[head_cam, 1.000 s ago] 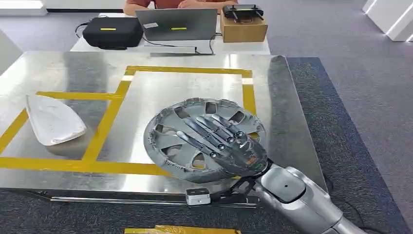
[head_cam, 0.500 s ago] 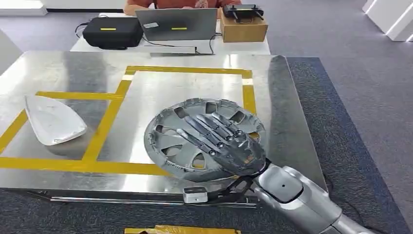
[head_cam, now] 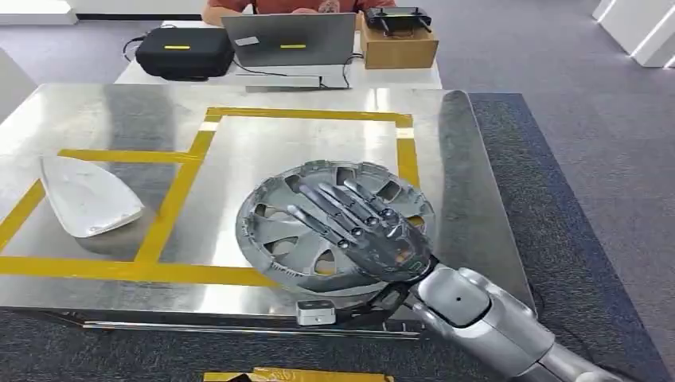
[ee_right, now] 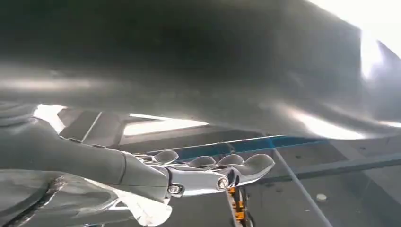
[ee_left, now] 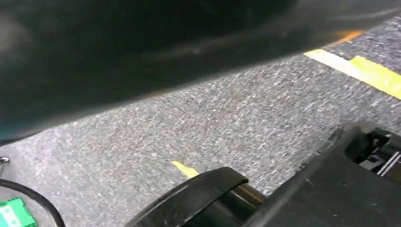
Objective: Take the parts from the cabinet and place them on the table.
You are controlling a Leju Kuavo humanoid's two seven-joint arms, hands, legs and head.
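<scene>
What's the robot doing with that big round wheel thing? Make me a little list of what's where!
wheel cover: the silver wheel cover sits on the table, over the near yellow tape line
right hand: the right hand lies over the wheel cover, fingers spread across its face; thumb hidden, so a grip cannot be confirmed
white part: the white part lies on the table's left side, apart from the wheel cover
table: shiny metal table marked with yellow tape
behind: a laptop on a farther desk

Beyond the metal surface — a black case, an open laptop, a cardboard box — grey carpet all around.
</scene>
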